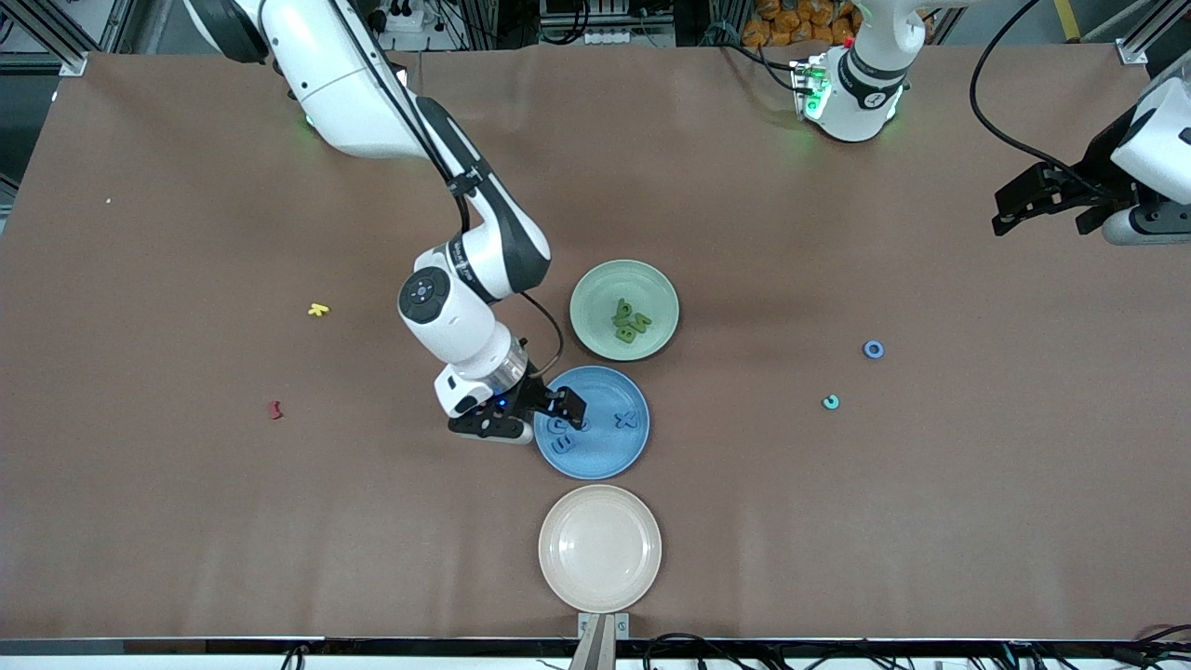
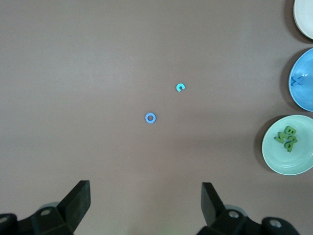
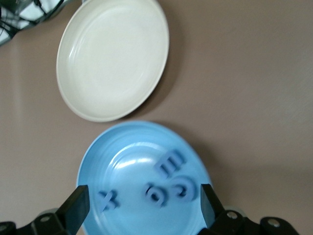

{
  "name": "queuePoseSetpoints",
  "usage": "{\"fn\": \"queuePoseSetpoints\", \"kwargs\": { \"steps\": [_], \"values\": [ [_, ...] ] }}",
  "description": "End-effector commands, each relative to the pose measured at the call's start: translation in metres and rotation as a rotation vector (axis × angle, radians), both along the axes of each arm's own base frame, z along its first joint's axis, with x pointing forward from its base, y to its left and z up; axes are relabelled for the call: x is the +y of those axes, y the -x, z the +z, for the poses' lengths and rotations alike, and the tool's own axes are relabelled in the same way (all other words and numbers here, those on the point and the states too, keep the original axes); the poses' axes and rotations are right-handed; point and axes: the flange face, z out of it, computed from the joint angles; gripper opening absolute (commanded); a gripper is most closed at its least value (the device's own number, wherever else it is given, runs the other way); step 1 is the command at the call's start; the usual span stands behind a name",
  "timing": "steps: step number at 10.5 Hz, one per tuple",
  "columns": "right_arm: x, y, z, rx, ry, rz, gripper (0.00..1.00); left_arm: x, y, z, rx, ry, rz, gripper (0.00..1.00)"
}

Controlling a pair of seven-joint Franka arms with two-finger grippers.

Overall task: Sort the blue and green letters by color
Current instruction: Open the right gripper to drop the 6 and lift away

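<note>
my right pincer [image 1: 561, 410] hangs low over the blue plate [image 1: 609, 456], at the rim toward the right arm's end of the tabletop [image 1: 186, 521], with its jaws spread wide and nothing between them; four blue letters [image 3: 170, 181] lie flat in the plate just under and beside my fingertips, so i judge this drop finished. the green plate [image 1: 595, 284] sits farther from the front camera, just beside the blue one, and holds a small heap of green letters [image 1: 630, 321]. the cream plate [image 1: 600, 549], nearest the front camera, has nothing in it. what is left of the sort lies toward the left arm's end of the tabletop: a blue ring letter [image 1: 873, 349] and, a little nearer the front camera, a teal-green c-shaped letter [image 1: 831, 402], both flat, well apart from the plates and from my right pincer. my left pincer [image 1: 1023, 200] waits high over that end with its jaws wide and holding nothing, and in its wrist view both pieces lie ahead of its fingers [image 2: 78, 200], the ring the closer; being round, the ring offers no preferred grasp axis. i judge the left arm the nearer one for both. a yellow letter [image 1: 318, 310] and a dark red piece [image 1: 274, 408] lie apart toward the right arm's end
</note>
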Motion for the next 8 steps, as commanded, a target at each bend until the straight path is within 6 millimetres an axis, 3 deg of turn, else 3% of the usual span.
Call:
{"fn": "queuePoseSetpoints", "kwargs": {
  "steps": [1,4,8],
  "values": [
    [-0.061,-0.033,0.017,0.013,0.085,0.061,1.00,0.002,0.002,0.002,0.005,0.008,0.000,1.00],
    [-0.143,-0.052,0.052,0.082,0.209,0.143,1.00,0.002,0.002,0.002,0.005,0.008,0.001,1.00],
    [-0.268,-0.056,0.122,0.143,0.299,0.188,1.00,0.002,0.001,0.002,0.005,0.011,0.000,1.00]
  ]
}}
